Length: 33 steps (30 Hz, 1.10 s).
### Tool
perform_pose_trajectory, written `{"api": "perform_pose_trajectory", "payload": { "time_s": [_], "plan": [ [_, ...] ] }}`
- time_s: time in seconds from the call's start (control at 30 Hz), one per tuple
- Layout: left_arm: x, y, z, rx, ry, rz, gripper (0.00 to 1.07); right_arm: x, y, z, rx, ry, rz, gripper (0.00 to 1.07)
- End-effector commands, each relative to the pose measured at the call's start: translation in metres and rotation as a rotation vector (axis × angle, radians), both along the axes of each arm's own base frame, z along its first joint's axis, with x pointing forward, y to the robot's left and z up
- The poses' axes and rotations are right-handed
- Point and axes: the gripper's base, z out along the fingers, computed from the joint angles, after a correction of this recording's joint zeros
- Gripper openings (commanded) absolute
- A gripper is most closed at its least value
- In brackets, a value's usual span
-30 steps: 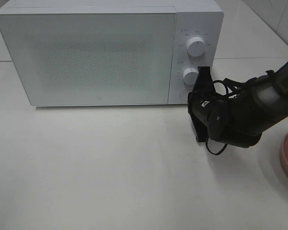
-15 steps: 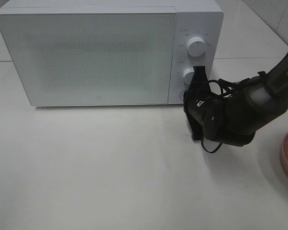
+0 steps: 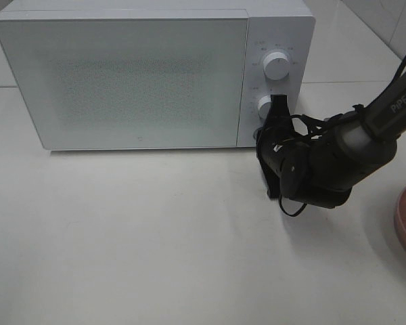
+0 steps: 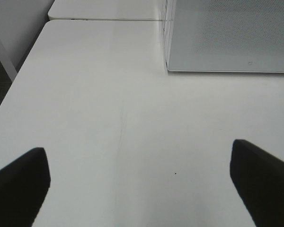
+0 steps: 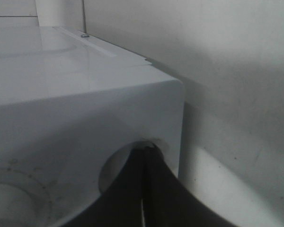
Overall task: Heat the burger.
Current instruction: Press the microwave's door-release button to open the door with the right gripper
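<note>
Ideally, the round button (image 5: 114,170) low on the microwave (image 3: 142,74) should be pushed squarely by the right gripper (image 5: 145,153), fingers pressed together, the left gripper (image 4: 137,158) being spread wide; the burger is nowhere seen.

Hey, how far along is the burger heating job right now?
Done: unclear. No burger is in view and the microwave door is shut, so it may already be inside. In hand: the shut right gripper touches the round button below the dials. The left gripper hangs open over the table. Left: whatever that button does, then the heating itself.
</note>
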Motion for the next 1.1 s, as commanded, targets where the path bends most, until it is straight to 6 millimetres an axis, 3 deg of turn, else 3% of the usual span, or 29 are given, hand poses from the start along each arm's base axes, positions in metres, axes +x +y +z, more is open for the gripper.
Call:
{"api": "perform_pose_trajectory", "payload": {
  "time_s": [0.03,0.37,1.1],
  "plan": [
    [-0.002,0.0,0.0,-0.004,-0.024,-0.003,0.98,0.015,0.002,0.017,-0.007,-0.131,-0.007,0.0],
    [-0.002,0.0,0.0,-0.004,-0.024,-0.003,0.98,0.036,-0.002,0.036,-0.019,-0.249,-0.057,0.0],
    [-0.002,0.0,0.0,-0.004,-0.024,-0.003,0.98,0.029,0.004,0.031,-0.007,-0.204,-0.046,0.0]
  ]
}}
